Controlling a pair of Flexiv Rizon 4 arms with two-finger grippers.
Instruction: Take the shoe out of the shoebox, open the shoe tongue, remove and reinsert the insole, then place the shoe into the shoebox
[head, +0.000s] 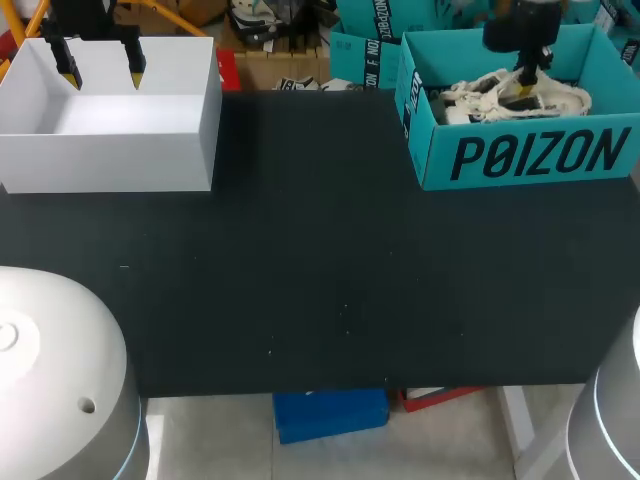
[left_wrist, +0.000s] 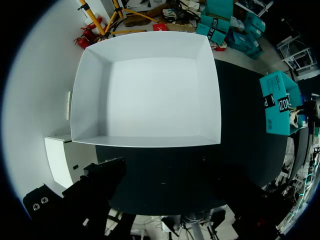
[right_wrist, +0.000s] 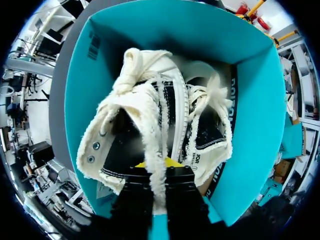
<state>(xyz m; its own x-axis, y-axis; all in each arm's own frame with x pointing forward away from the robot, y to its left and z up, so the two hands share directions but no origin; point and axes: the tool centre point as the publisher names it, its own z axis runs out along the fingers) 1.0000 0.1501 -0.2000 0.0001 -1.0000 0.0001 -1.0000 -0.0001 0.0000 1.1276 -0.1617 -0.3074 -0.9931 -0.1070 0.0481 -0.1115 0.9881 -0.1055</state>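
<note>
right gripper (right_wrist: 159, 165) pinches the shoe (right_wrist: 150, 115) by its frayed collar; canvas looks soft, probably light, floppy; left gripper (head: 101, 72) hangs spread over white box (head: 110, 165).

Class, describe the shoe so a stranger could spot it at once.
Start at the black table; at its far right stands a teal cardboard shoebox. Inside lies a cream canvas shoe with frayed edges; the white box at left holds none.
</note>
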